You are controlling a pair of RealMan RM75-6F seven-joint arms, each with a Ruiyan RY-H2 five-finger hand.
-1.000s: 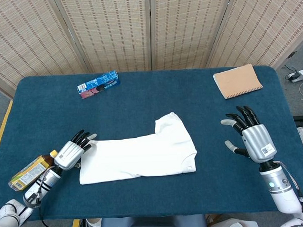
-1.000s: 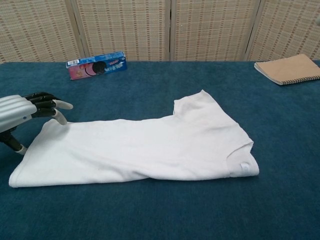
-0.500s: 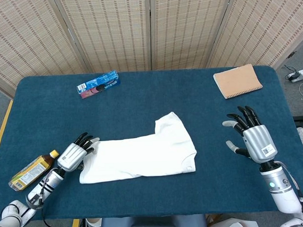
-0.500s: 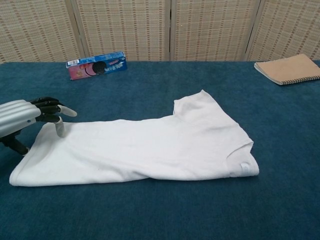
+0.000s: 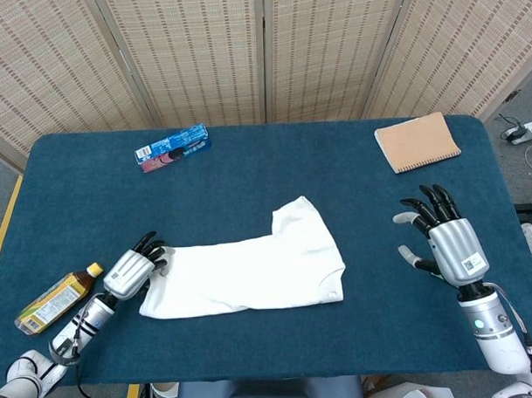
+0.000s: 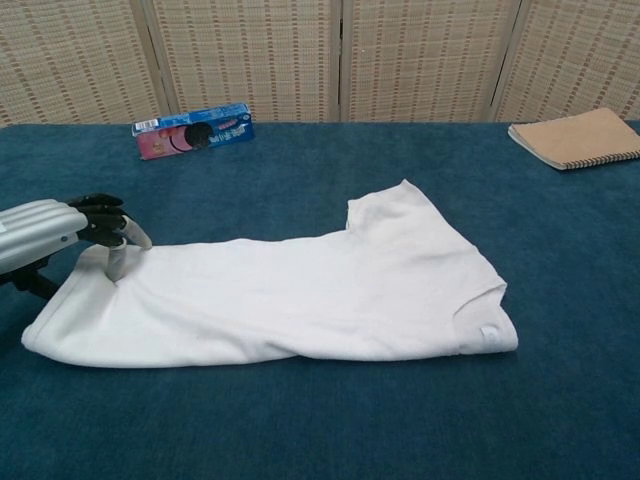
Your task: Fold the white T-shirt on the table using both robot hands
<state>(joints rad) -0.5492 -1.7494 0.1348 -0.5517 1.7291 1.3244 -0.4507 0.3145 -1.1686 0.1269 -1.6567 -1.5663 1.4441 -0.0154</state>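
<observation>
Now the left hand (image 6: 60, 228) has closed its fingertips (image 6: 118, 232) on the hem end of the white T-shirt (image 5: 247, 274), where a second ago they only lay spread beside it; the cloth there has bunched and lifted a little off the blue table (image 5: 248, 178), so I judge the grasp for the next fold is just being made. The shirt lies lengthwise near the table's front edge, already folded narrow, with one sleeve (image 5: 297, 215) sticking up toward the back. The right hand (image 5: 444, 239) has barely moved: it hovers well apart from the shirt, fingers spread, holding nothing, and will likely need to come in to the collar end. As for containers, a bottle (image 5: 55, 298) lies on its side near the left forearm, a blue snack box (image 5: 172, 147) sits at the back, both closed, contents unseen; a tan notebook (image 5: 417, 142) rests far right.
</observation>
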